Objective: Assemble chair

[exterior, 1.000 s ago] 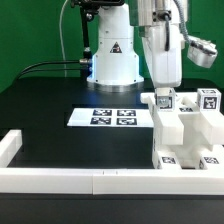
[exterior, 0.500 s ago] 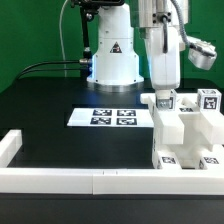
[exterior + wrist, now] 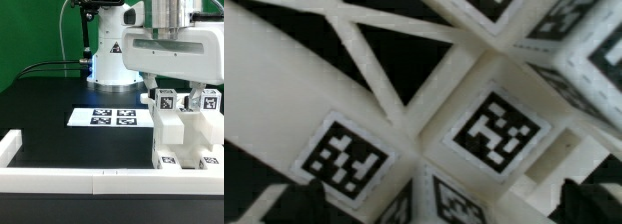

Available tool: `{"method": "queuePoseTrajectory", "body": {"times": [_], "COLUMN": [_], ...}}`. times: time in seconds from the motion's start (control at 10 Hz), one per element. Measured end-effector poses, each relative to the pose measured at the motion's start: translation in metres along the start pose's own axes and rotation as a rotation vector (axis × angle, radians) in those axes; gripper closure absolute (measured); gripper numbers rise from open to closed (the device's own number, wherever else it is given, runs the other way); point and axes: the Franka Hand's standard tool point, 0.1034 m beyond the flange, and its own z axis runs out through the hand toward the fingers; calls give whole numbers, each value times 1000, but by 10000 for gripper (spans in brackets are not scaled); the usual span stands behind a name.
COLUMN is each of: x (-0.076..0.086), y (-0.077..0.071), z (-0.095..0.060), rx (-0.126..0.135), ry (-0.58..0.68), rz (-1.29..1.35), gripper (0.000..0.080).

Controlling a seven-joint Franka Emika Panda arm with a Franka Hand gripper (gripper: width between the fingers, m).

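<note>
Chair parts stand stacked at about four o'clock on the black counter in the exterior view, pressed into the corner of the low white fence, with the marker board lying flat just beside them toward nine o'clock. My arm's wide white head hangs directly above the tagged posts on top of the stack, and my fingers show below it in that camera. The wrist view is filled, blurred and very close, with tagged white faces and struts of the assembly; only dim edges show at its corners, but my fingers are wide open and holding nothing.

My judgement is that I am working at the top of the stack, either just done seating a part or reaching for one. To do it well I should close my fingers on the tagged block they straddle if I am reaching, and either way keep the posts centred between my fingers and move slowly so nothing is knocked off its perch. The parts sit immediately below me, seemingly very near.
</note>
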Motion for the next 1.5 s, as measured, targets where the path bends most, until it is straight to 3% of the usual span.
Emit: {"method": "queuePoseTrajectory", "body": {"times": [0.4,0.6,0.7,0.8,1.0,1.5], "x": [8,7,7,7,7,9], "y": [2,2,2,2,3,0], "z": [-3,-2,-2,-2,-1,-1], "rx": [-5,-12,-12,-12,-12,-21], "ry": [12,15,14,14,12,4], "rz": [-426,-458,-429,-417,-247,517], "gripper": [151,151,284,284,534,534]}}
